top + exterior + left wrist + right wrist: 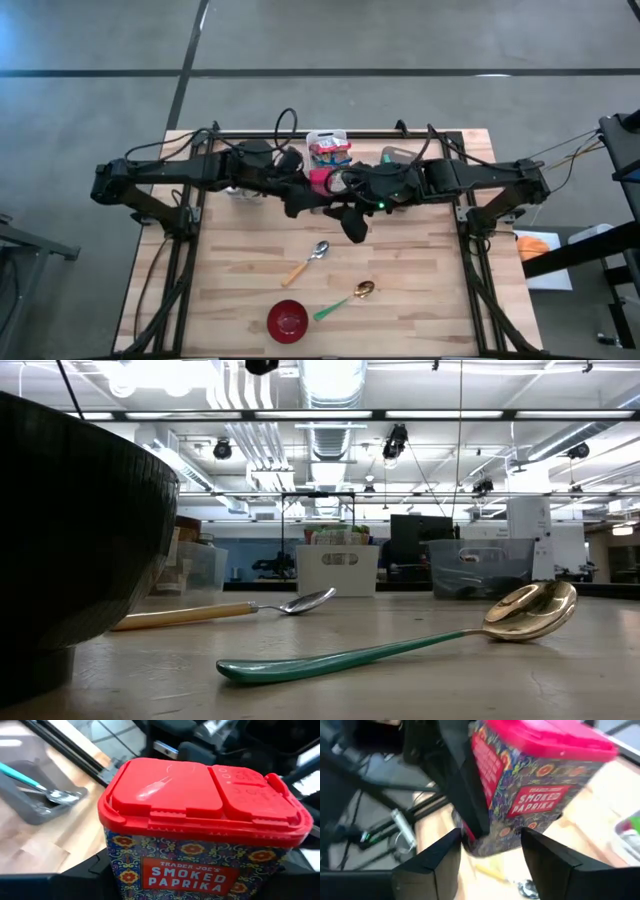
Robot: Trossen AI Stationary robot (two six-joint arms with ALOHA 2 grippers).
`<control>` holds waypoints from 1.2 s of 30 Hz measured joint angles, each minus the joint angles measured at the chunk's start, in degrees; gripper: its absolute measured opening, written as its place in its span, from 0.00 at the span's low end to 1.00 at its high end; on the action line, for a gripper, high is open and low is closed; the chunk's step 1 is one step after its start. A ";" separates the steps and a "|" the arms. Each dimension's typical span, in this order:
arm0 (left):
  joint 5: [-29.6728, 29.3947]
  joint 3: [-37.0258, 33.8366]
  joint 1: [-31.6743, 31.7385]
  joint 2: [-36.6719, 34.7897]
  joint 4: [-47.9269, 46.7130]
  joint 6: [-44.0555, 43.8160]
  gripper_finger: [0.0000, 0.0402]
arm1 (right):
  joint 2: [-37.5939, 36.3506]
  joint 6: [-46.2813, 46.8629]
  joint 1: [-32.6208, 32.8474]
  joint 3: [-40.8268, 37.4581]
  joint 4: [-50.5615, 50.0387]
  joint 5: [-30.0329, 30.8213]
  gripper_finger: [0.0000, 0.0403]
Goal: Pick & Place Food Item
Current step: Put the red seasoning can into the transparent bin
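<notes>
A smoked paprika tin with a red lid hangs above the middle of the table, where both arms meet. My left gripper is shut on it. My right gripper is open and comes from the table's right. Its fingers stand on either side of the tin's lower end, and I cannot tell whether they touch it. The low view shows neither gripper nor the tin. My left gripper pinches the tin's two opposite side walls below the red lid, between its two fingers. The fingers reach in roughly level from the table's left, and one finger lies flat along the tin's side. The tin is lifted clear of the table, lid up and slightly tilted.
A white basket of food packs and a grey tray holding a teal-handled spoon stand at the far edge. Nearer lie a wooden-handled spoon, a green-handled gold spoon and a red bowl.
</notes>
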 joint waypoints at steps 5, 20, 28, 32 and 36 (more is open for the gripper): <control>5.25 -0.42 0.00 -1.91 0.03 1.39 0.66 | 0.52 -1.89 0.11 -0.03 4.53 -3.70 0.65; 9.14 -0.14 -0.31 -7.11 4.81 8.83 0.66 | -0.18 7.23 0.18 -0.06 11.96 -4.09 0.97; 9.34 -0.32 -0.44 -7.23 8.74 9.11 0.66 | -1.27 4.47 0.44 -0.12 13.54 1.00 0.97; 9.28 -0.34 -0.42 -7.23 8.38 9.13 0.66 | -1.26 3.70 0.44 -0.12 14.50 -0.70 0.97; 9.23 -0.38 -0.39 -7.25 8.44 9.18 0.66 | -1.38 3.68 0.44 -0.03 16.02 -2.91 0.97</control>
